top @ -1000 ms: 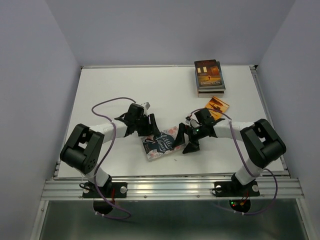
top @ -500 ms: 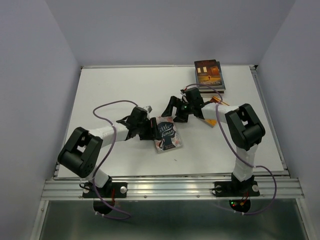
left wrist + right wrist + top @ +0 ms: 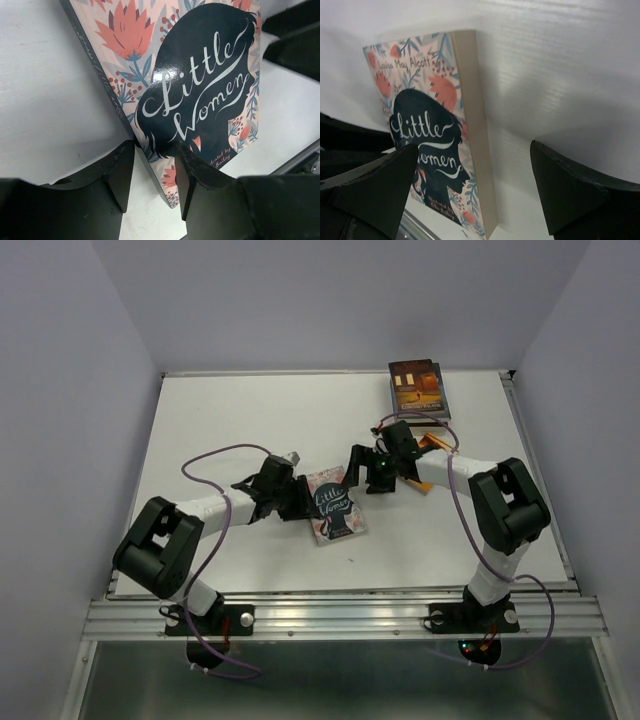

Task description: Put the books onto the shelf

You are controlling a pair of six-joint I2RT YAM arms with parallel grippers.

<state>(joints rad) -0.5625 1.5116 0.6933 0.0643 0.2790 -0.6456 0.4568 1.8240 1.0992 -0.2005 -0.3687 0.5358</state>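
- The Little Women book (image 3: 335,508) lies near the middle of the counter (image 3: 220,420). Its cover faces up and its long axis runs roughly near to far.
- Its spine faces left, straight at the left claw (image 3: 298,498). From the left wrist, the two fingers (image 3: 120,170) straddle that spine edge close to a corner. One presses the spine side and the other rests on the glossy cover (image 3: 200,90), but the claw is still closing and does not grip the book yet.
- The right claw (image 3: 375,468) hangs just off the book's far right corner. Its jaws are spread fully and hold nothing, and its own camera looks along the page edge (image 3: 475,125).
- The left arm is clearly the closer one, being on the book. The coming lift likely depends on a thin edge grip.
- A stack of books (image 3: 418,390) sits at the far right, and an orange book (image 3: 436,440) is mostly covered by the right arm.
- No shelf appears in any view, so its direction cannot be told. The book's underside and the lower finger's contact are hidden.
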